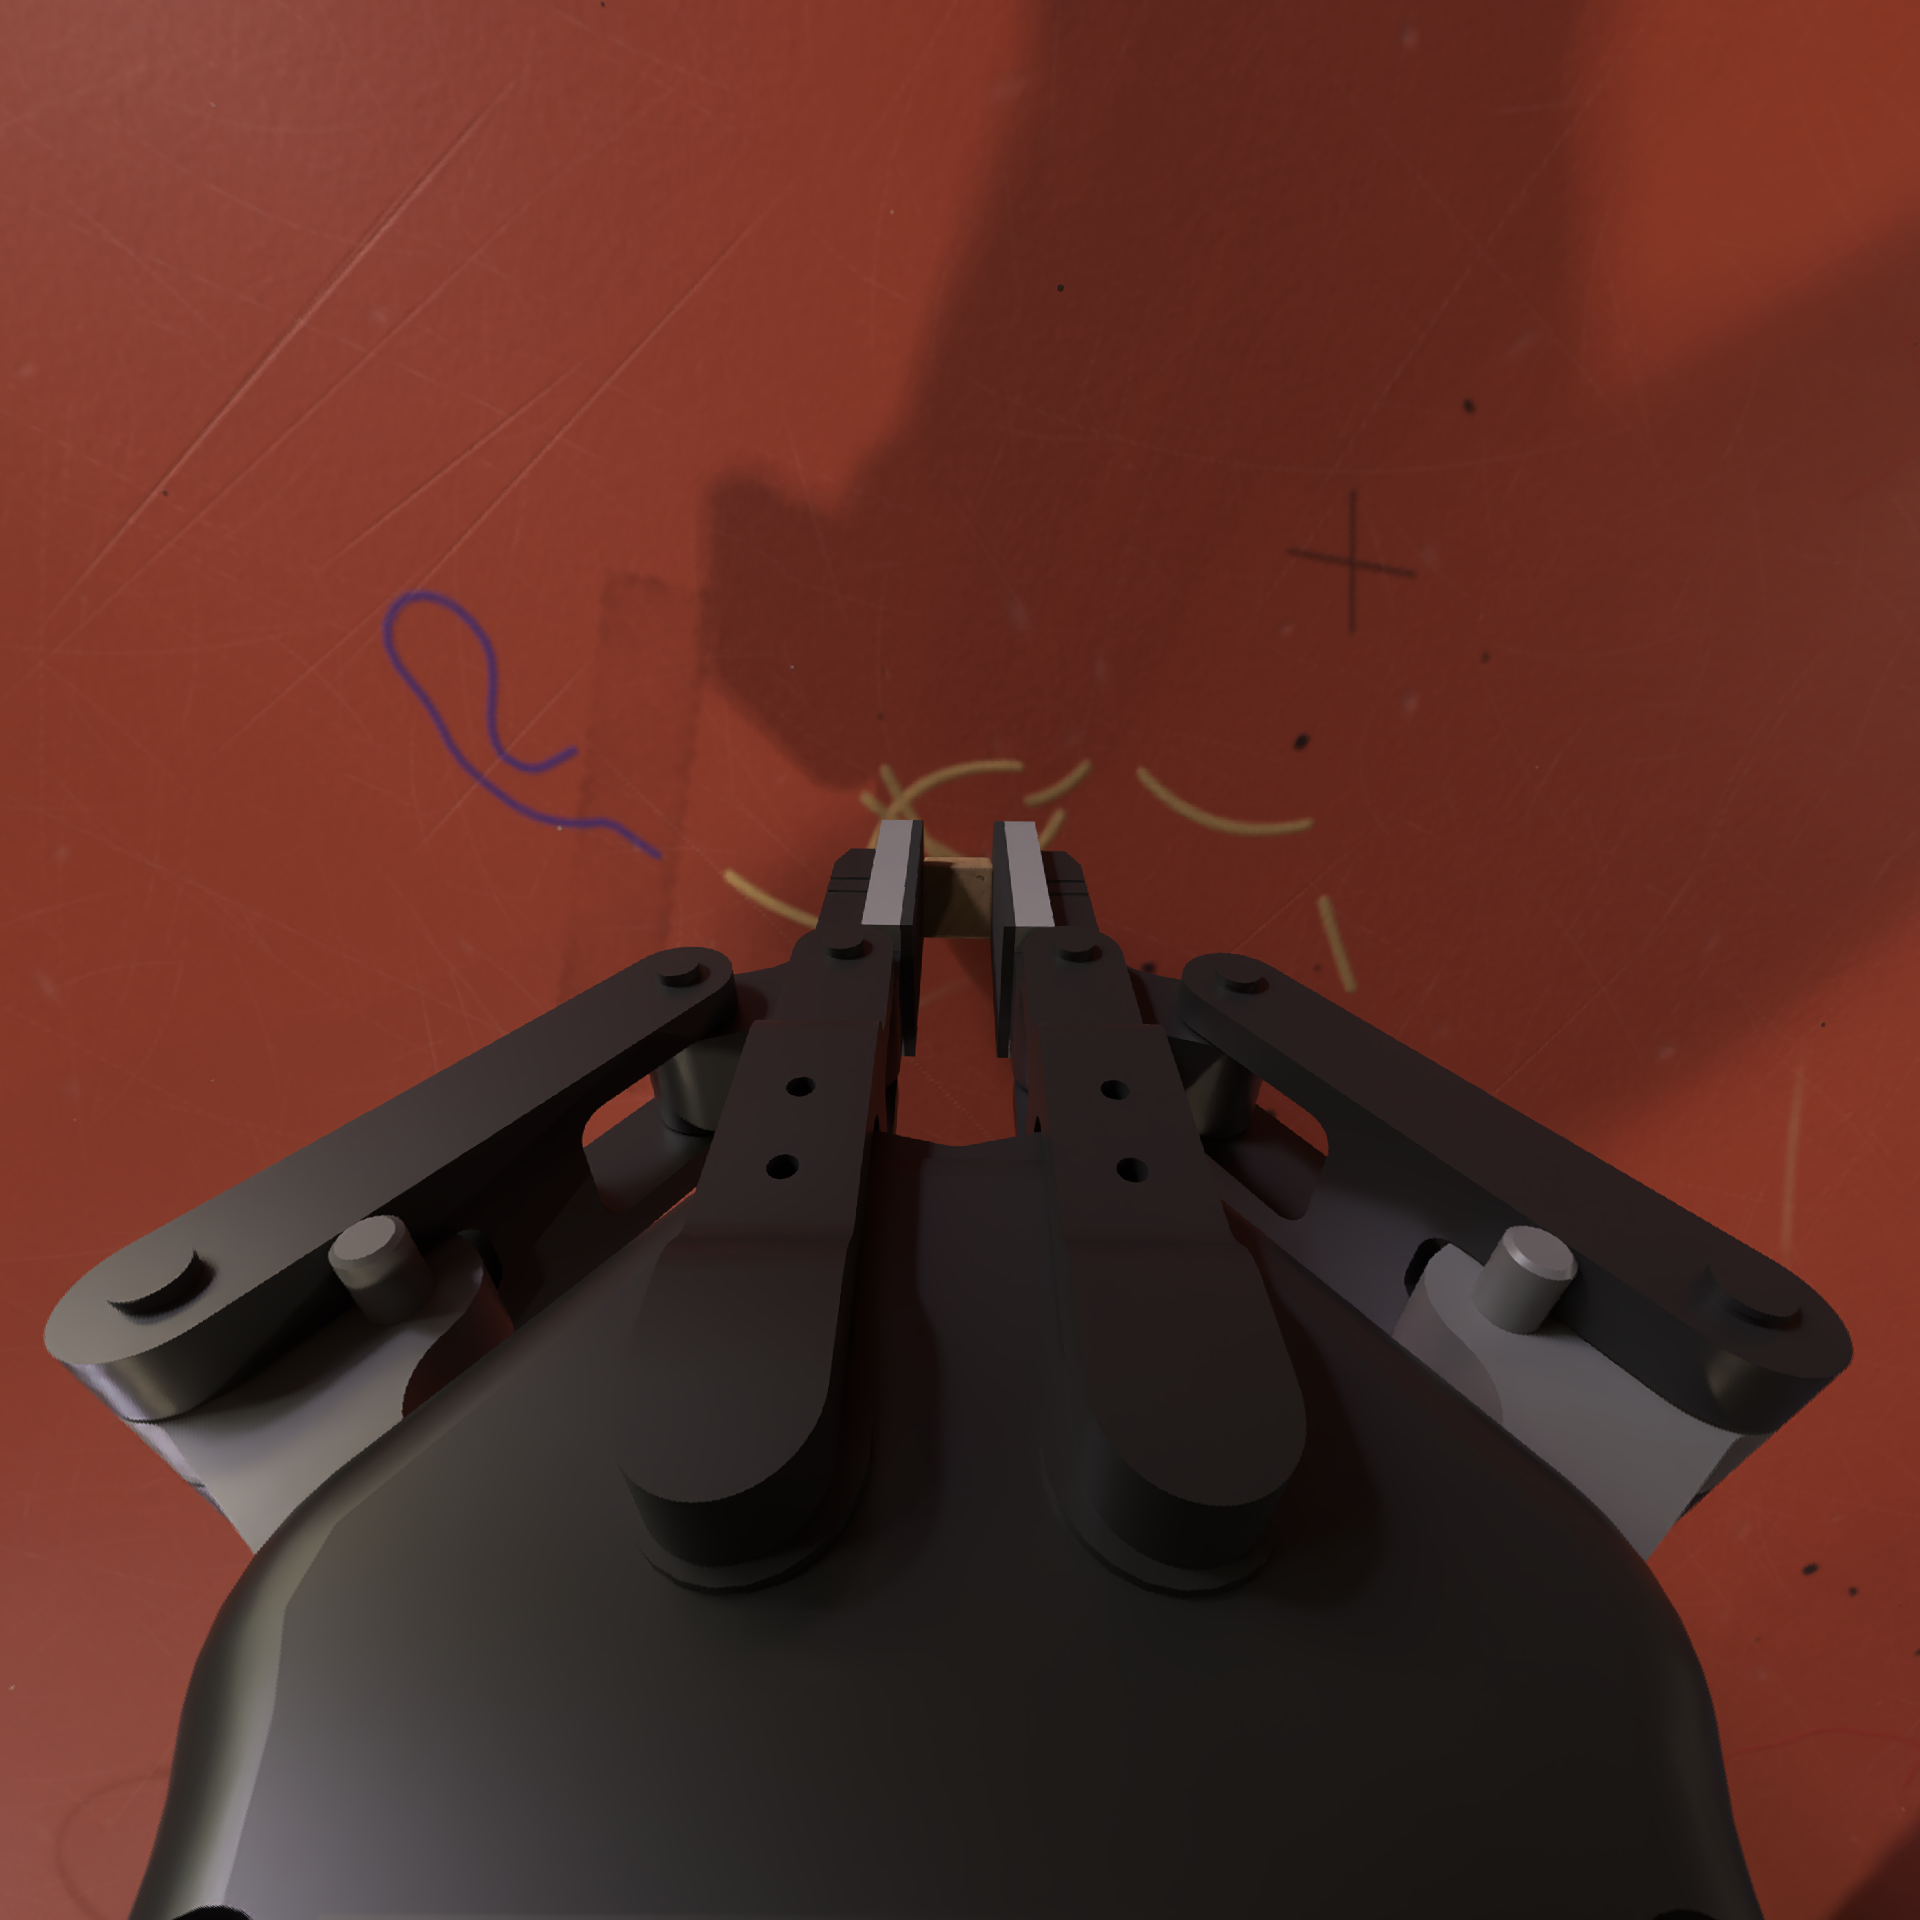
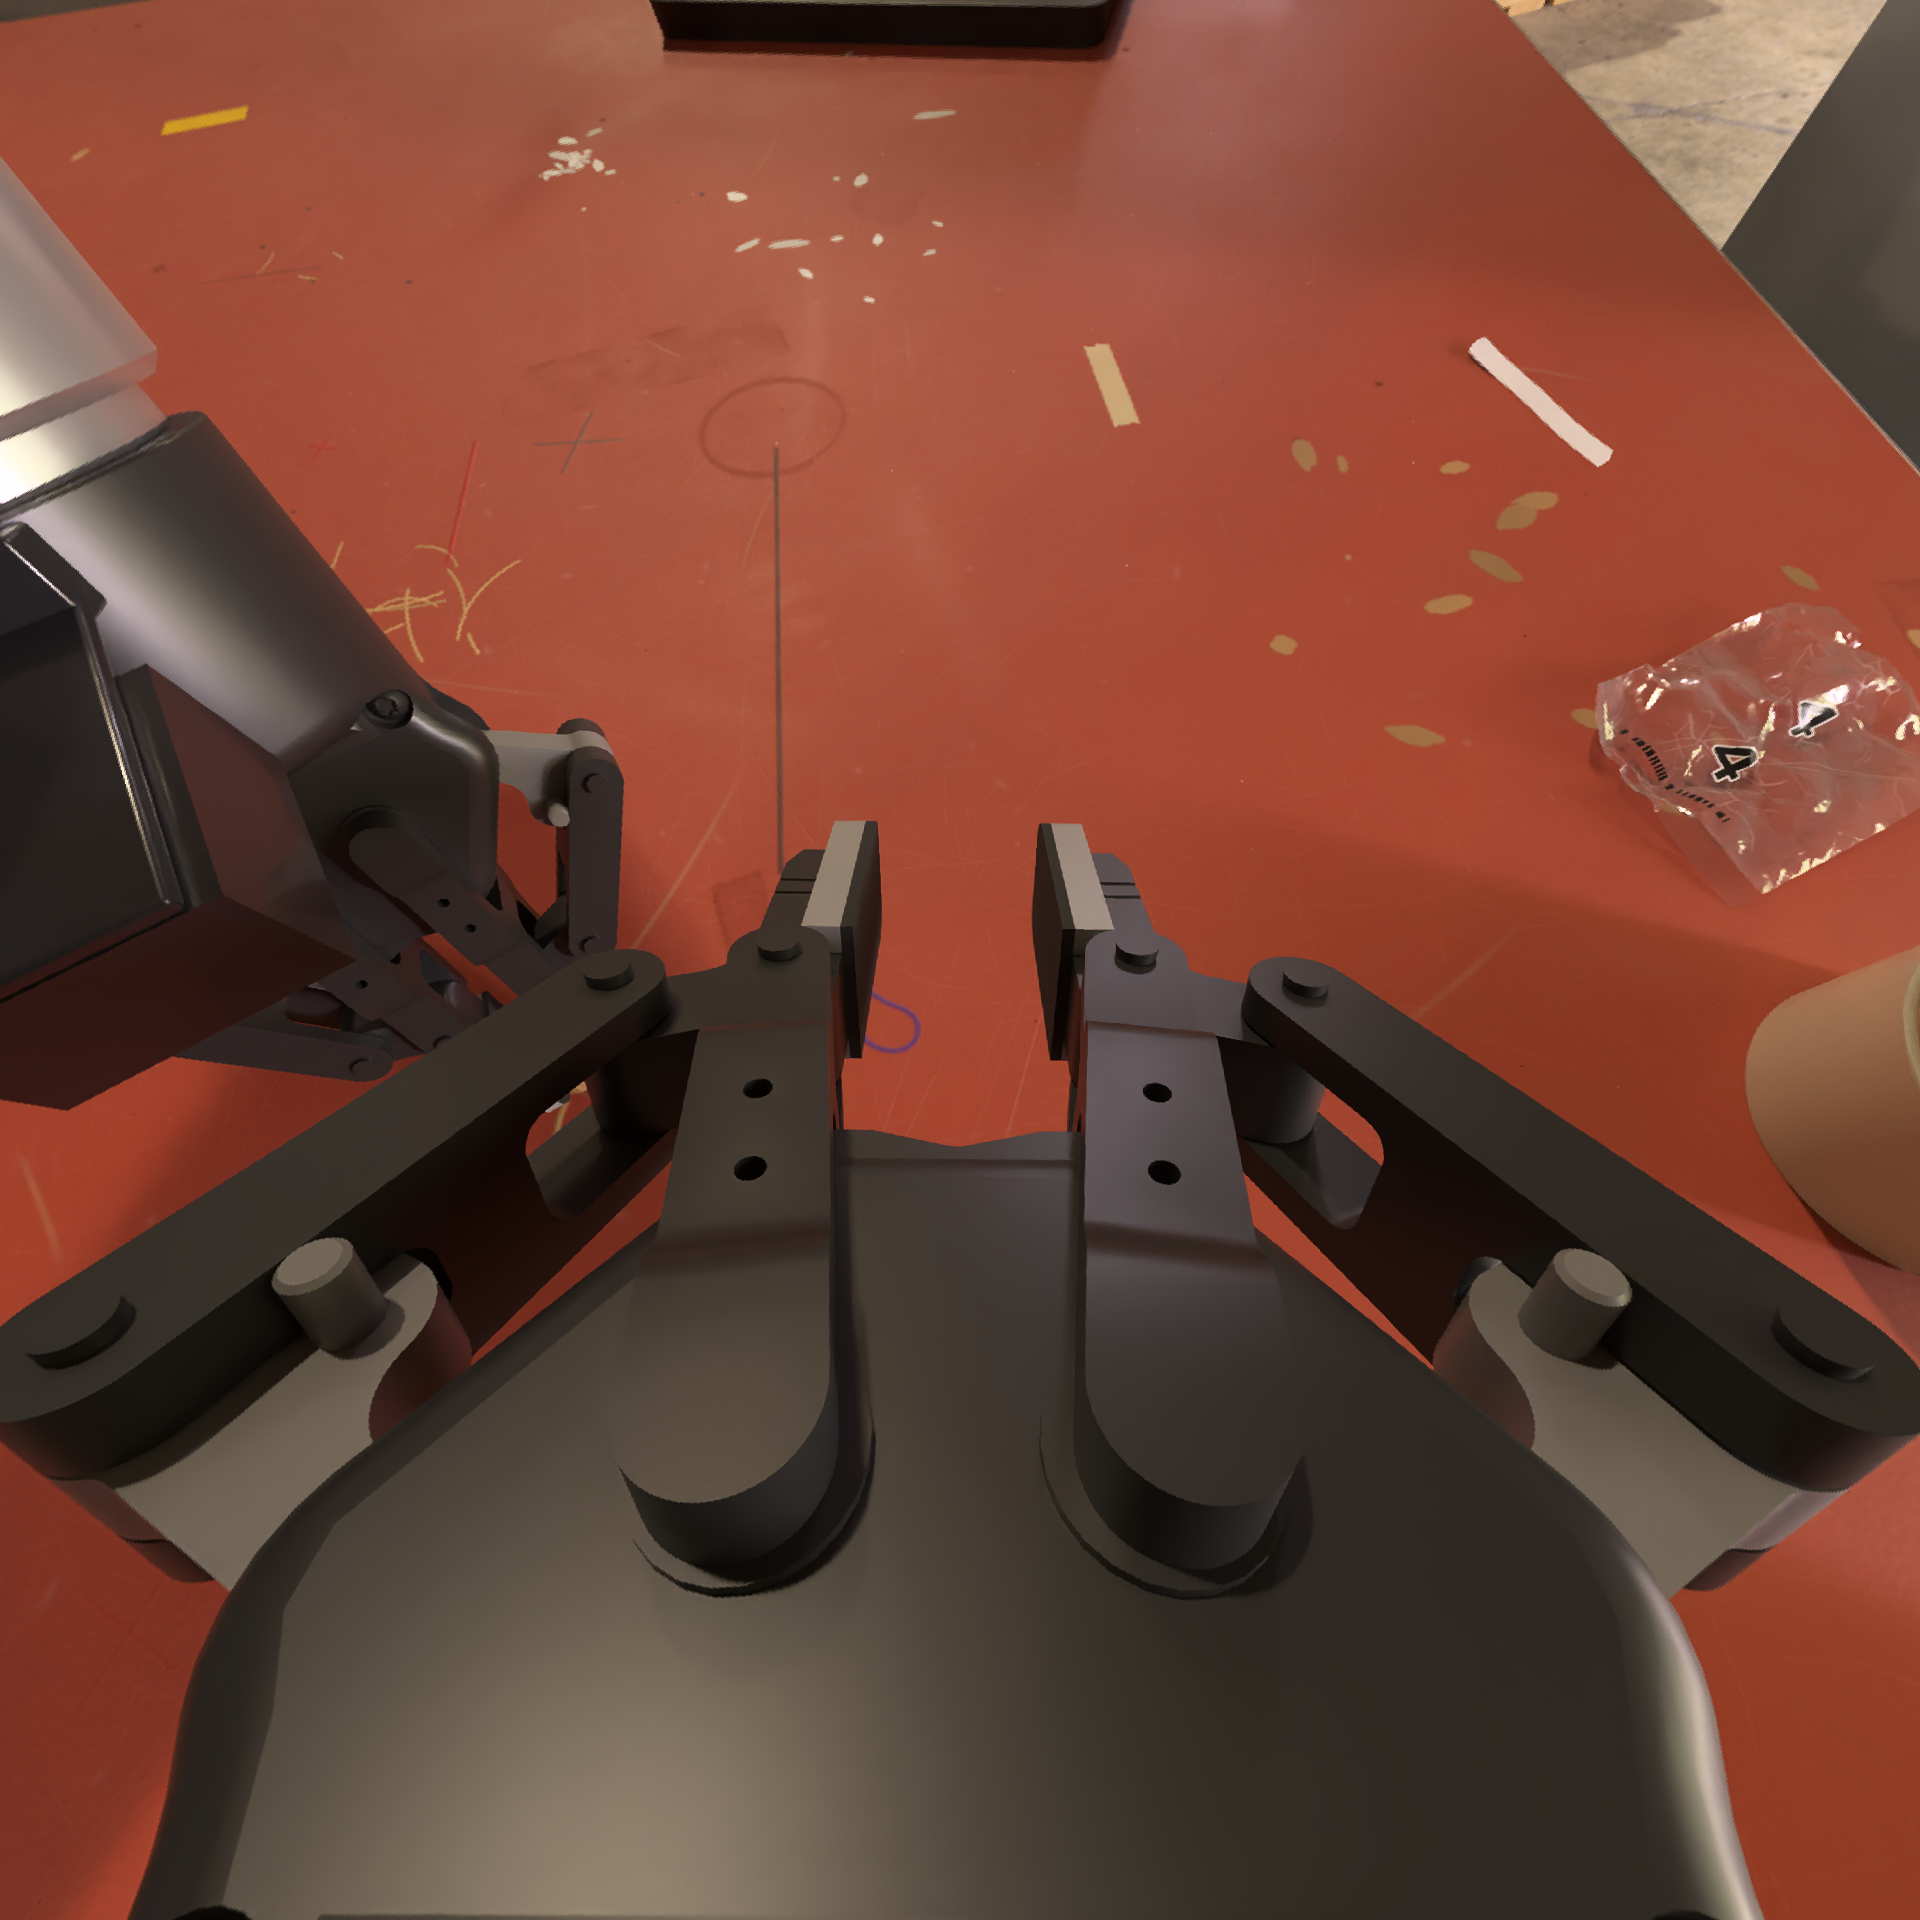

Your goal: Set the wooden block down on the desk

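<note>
In the left wrist view my left gripper (image 1: 957, 878) is shut on a small tan wooden block (image 1: 958, 900), held between the fingertips just above the red desk (image 1: 520, 312). Only a narrow face of the block shows between the pads. In the right wrist view my right gripper (image 2: 957, 883) is open and empty above the desk (image 2: 935, 623). The left gripper (image 2: 468, 935) shows at the left of that view, pointing down at the desk; the block cannot be seen there.
A crumpled clear plastic bag (image 2: 1766, 743) lies at the right. A tan rounded object (image 2: 1839, 1101) sits at the right edge. A dark flat object (image 2: 883, 21) lies at the far end. Tape strips (image 2: 1538, 400), specks and pen marks cover the desk.
</note>
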{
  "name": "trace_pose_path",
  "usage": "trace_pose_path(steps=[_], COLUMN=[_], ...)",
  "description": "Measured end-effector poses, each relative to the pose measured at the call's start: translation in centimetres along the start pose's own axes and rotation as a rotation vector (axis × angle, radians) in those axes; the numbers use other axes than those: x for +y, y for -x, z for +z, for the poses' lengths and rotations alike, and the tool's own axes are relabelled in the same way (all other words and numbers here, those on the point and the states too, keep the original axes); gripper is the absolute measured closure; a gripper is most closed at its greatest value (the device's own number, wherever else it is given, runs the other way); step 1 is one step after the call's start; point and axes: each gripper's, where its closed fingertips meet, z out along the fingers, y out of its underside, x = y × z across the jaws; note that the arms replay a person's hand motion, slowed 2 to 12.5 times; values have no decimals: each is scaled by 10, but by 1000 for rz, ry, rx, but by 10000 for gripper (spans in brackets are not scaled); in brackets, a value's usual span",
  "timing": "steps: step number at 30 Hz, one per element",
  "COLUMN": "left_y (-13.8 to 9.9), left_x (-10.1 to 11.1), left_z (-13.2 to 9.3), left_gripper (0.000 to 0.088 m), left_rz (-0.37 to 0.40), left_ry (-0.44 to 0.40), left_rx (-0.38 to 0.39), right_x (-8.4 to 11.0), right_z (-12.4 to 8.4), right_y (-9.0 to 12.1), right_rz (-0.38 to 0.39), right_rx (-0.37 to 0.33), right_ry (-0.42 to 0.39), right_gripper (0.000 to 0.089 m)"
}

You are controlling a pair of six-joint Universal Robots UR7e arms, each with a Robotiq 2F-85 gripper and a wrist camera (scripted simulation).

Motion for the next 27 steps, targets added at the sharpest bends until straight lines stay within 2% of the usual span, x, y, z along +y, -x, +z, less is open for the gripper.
trace_pose_path(steps=[11, 18, 21, 22, 24, 27], left_y=[-6, -4, -4, -4, -4, -3], left_x=[-2, -4, -6, -7, -8, -11], left_z=[2, 0, -4, -6, -10, -20], left_gripper=[765, 765, 765, 716, 694, 702], left_rz=[-1, -9, -16, -19, -26, -37], left_ry=[-8, -28, -44, -52, -72, -108], left_rx=[37, 27, 33, 36, 43, 56], right_x=[3, 7, 8, 9, 9, 11], right_z=[4, 7, 9, 10, 11, 12], right_y=[3, 5, 6, 6, 7, 9], right_rz=[-4, -1, -1, -1, -3, -7], right_rx=[-15, -25, -30, -32, -35, -40], right_ry=[22, 40, 47, 50, 55, 62], right_gripper=[623, 620, 617, 616, 616, 614])
